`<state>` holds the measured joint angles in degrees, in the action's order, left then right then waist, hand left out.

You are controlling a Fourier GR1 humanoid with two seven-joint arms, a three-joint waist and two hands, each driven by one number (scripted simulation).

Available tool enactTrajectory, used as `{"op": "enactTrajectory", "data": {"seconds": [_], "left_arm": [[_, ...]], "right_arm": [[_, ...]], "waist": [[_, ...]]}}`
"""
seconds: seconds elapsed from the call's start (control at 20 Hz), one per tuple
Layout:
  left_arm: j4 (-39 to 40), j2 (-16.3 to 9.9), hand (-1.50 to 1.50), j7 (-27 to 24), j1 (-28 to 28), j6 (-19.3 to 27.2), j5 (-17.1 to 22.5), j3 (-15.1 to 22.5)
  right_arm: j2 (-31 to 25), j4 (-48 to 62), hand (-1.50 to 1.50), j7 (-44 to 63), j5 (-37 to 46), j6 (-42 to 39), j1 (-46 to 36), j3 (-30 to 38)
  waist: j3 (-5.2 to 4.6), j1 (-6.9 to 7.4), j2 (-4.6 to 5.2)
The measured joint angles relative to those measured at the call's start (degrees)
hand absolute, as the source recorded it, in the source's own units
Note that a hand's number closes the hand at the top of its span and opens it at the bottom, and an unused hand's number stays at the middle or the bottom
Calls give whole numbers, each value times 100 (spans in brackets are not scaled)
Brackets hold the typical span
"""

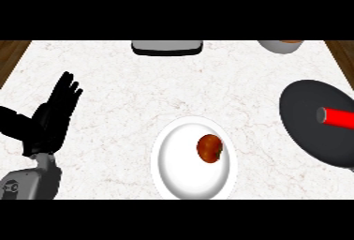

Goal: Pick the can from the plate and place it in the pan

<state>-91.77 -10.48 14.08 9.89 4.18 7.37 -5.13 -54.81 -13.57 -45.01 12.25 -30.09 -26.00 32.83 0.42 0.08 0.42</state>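
The can [210, 148] lay on the plate [173, 178], well apart from the pan [311, 126]. Left hand [52, 117] rested, fingers spread; right hand unseen. Risk: the rounded can could roll if nudged.

Left hand [52, 117]: matte black all over, long slim fingers, broad black thumb. Left forearm [31, 180]: grey casing, boxy with rounded edges, narrowing to a thin grey wrist. Small dark round marking on the casing's side.
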Motion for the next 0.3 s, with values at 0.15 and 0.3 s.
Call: {"op": "enactTrajectory", "data": {"seconds": [0.15,0.3], "left_arm": [[-65,-6,0,8,-80,-28,25,-7],[6,-1,0,-92,-91,-37,18,-34]], "right_arm": [[-129,-83,-150,-32,-98,-61,241,21],[-132,-182,-150,-101,-161,-33,443,-1]], "waist": [[5,1,-6],[6,-8,0]]}}
